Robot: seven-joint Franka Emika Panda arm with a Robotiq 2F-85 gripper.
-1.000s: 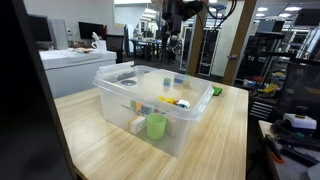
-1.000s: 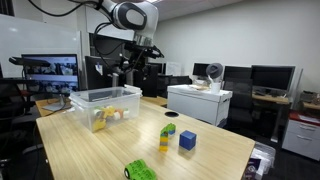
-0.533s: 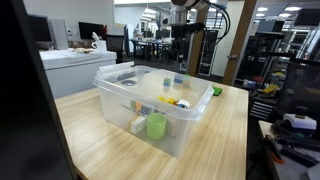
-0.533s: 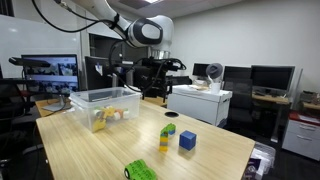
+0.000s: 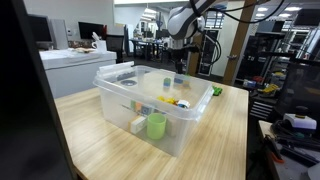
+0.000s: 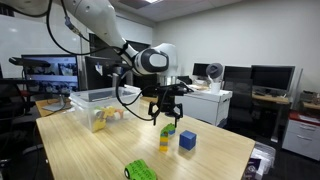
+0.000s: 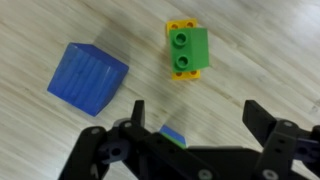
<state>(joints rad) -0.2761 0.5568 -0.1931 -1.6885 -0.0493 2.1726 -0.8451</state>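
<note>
The gripper (image 6: 166, 117) hangs spread wide and empty over the bench (image 6: 90, 150); just below it sits a green and yellow block (image 7: 187, 50); a blue cube (image 7: 88, 78) lies beside that.

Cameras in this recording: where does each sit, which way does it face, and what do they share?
Exterior view: low at a corner of the table, looking across the clear bin; the arm shows at the top, beyond it.
Exterior view: off the opposite end, looking back along the table; the arm enters from the picture's left, with the open gripper above the green-and-yellow block.
Wrist view: looks straight down at the table; both fingers show at the bottom.
Shared: the green-and-yellow block and blue block appear in the wrist view and an exterior view; both exterior views show the clear bin.
</note>
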